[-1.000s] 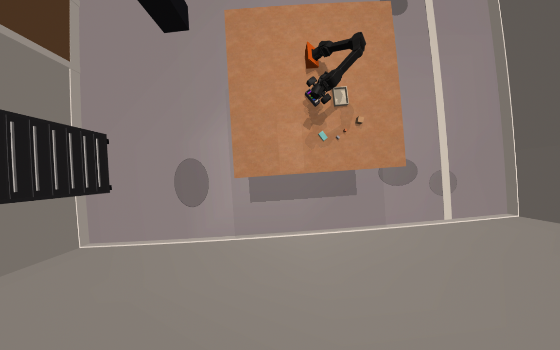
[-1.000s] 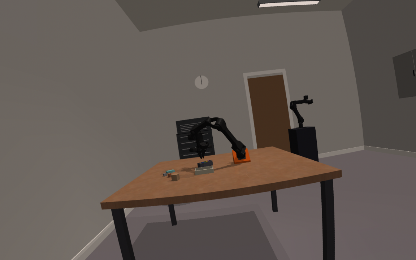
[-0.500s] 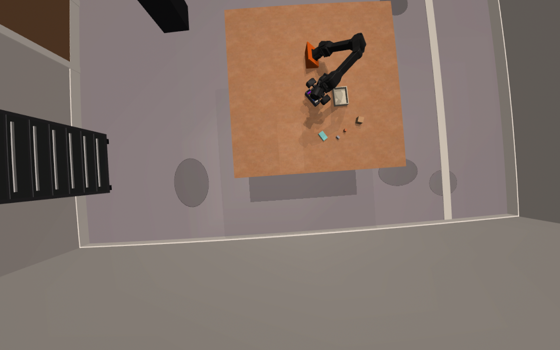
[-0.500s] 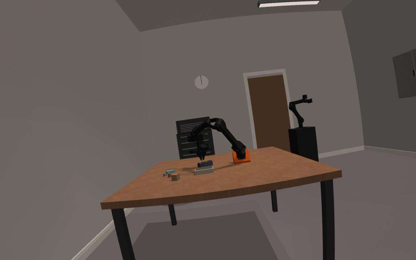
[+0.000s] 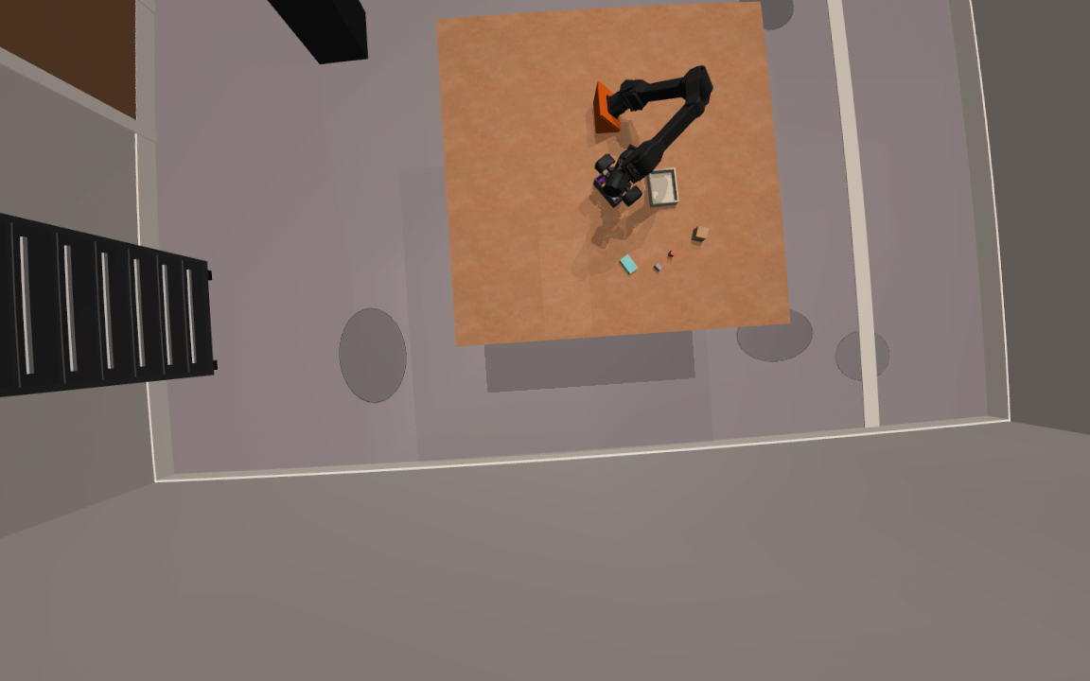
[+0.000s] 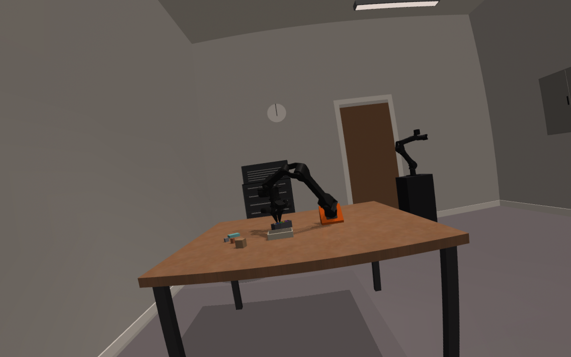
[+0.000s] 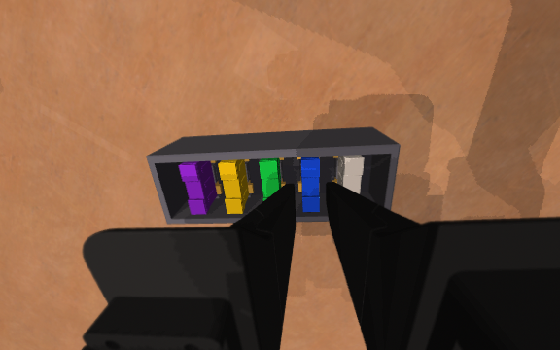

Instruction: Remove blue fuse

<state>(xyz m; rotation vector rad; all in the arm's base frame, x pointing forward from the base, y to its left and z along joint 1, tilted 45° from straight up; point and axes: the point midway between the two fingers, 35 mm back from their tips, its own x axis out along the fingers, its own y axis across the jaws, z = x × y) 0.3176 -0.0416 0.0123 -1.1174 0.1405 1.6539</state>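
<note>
The dark grey fuse block (image 7: 256, 144) (image 6: 285, 225) stands on the table with five fuses in a row. The blue fuse (image 7: 310, 170) sits in it between the green fuse (image 7: 268, 167) and the white fuse (image 7: 353, 165). The yellow fuse (image 7: 231, 187) and purple fuse (image 7: 195, 189) are farther left. My gripper (image 7: 310, 192) (image 6: 278, 220) points down over the block, open by a narrow gap and empty. In the wrist view its tips show either side of the blue fuse; their exact height is unclear. The pale tray (image 5: 676, 187) (image 6: 280, 235) stands beside the block.
A teal block (image 5: 628, 264) (image 6: 234, 235), a small grey piece (image 5: 658, 267), a small orange-brown piece (image 5: 671, 253) and a tan cube (image 5: 699, 234) (image 6: 240, 243) lie on the table beyond the tray. The orange arm base (image 5: 607, 118) (image 6: 331, 220) stands on the other side.
</note>
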